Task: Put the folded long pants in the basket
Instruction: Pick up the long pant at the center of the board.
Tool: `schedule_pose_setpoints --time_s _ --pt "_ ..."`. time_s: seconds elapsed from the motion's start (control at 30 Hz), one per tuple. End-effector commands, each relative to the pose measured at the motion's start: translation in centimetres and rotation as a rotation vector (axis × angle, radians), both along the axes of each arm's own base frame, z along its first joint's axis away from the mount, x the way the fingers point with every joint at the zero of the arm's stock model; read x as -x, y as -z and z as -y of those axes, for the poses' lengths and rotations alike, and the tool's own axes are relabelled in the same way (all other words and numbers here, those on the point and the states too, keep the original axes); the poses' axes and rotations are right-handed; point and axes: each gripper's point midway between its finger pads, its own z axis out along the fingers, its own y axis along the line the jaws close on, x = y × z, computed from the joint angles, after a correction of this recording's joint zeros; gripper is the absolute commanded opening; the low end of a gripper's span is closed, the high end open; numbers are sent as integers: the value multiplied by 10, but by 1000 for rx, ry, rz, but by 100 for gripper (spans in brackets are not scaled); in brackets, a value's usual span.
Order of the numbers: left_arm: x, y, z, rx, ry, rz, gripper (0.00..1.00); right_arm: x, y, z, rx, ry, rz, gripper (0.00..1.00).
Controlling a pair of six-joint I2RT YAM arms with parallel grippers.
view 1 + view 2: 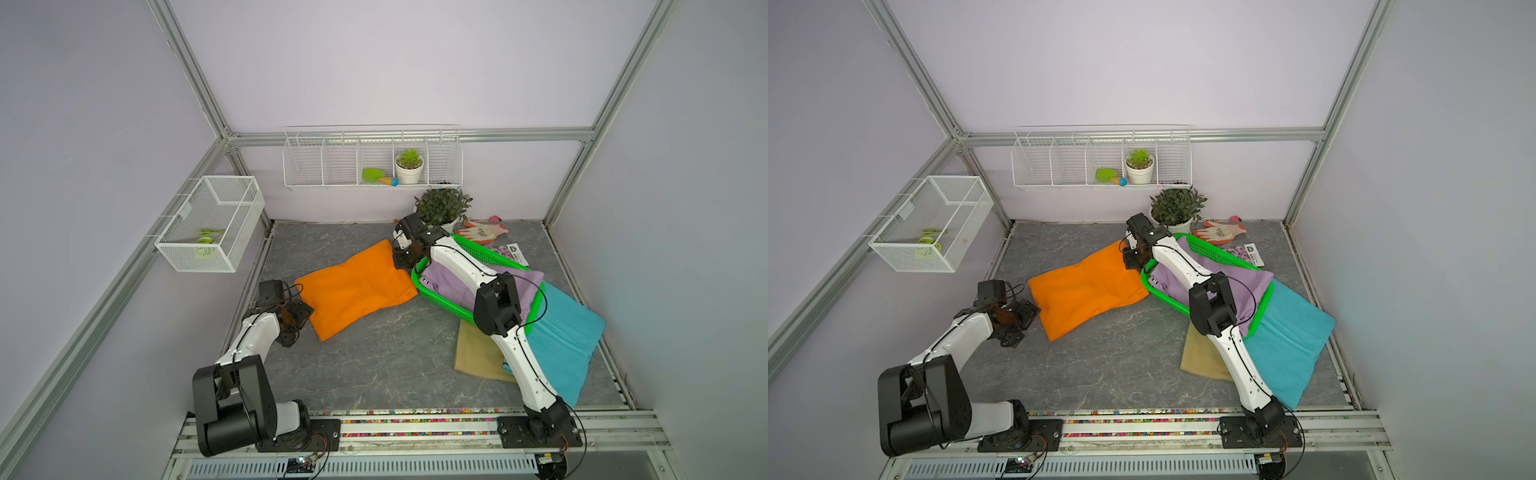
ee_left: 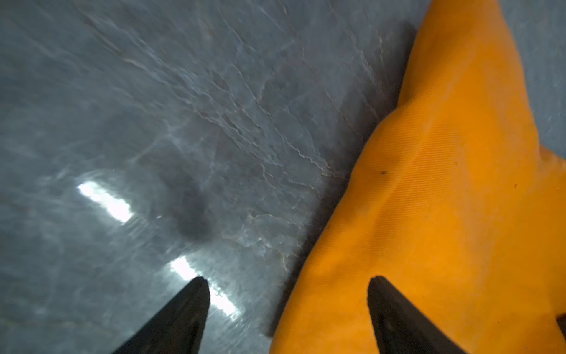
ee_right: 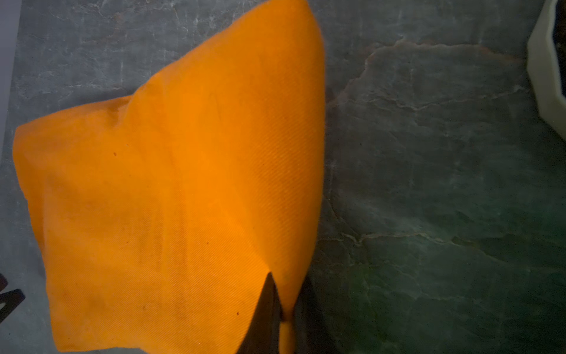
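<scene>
Along the near edge an aluminium rail (image 1: 415,428) carries both arm bases. Beyond it the bench (image 1: 374,374) is a grey, marble-veined slab, glossy enough to mirror bright light strips in the left wrist view.

Near right, the tan pants (image 1: 473,353) lie flat, partly under the teal pants (image 1: 569,332) and the basket (image 1: 440,297). The lilac pants (image 1: 446,276) sit inside the basket, one end draped over its right rim. The orange pants (image 1: 357,286) lie on the bench just left of the basket. The left hand (image 2: 288,280) is released, its fingers spread at their near-left edge. The right hand (image 3: 286,294) is clenched on their far right corner.

Farther back stand a potted plant (image 1: 442,208), gloves (image 1: 482,230) and a printed packet (image 1: 513,254).

Lilac walls (image 1: 374,62) in aluminium framing close the room. The far wall bears a wire rack (image 1: 307,162), the left wall a mesh box (image 1: 212,224).
</scene>
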Motion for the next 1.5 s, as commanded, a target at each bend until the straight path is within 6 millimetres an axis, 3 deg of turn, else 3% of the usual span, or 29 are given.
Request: schedule_pose_setpoints --time_s 0.0,0.2,0.37,0.47,0.5,0.57,0.73,0.9,1.0,1.13,1.3,1.47 --pt "-13 13 24 130 76 47 85 -2 -11 -3 -17 -6 28 0" --pt "-7 58 49 152 149 -115 82 0 -11 -4 -30 -10 16 0" --pt "-13 58 51 69 178 -181 69 2 -15 -5 -42 -14 18 0" --pt "-17 60 51 64 195 -216 49 3 -16 -7 -54 -20 13 0" --pt "-19 60 51 61 197 -225 27 3 -15 -8 -60 -21 8 0" --pt "-21 60 48 36 200 -246 1 3 -15 -9 -73 -19 2 0" --pt "-31 52 42 -11 218 -254 0 4 -20 -16 -116 -38 -1 0" --pt "-40 12 29 -80 176 -203 0 17 -42 -43 -291 -122 -29 0" --pt "-35 -7 21 -110 148 -189 0 27 -58 -58 -379 -167 -29 0" --pt "-22 -32 -4 -154 73 -177 0 39 -76 -73 -449 -206 -17 0" --pt "-11 -61 -28 -190 10 -137 0 47 -88 -89 -529 -235 -25 0" --pt "-5 -89 -30 -224 23 -83 0 56 -109 -90 -455 -248 57 0"
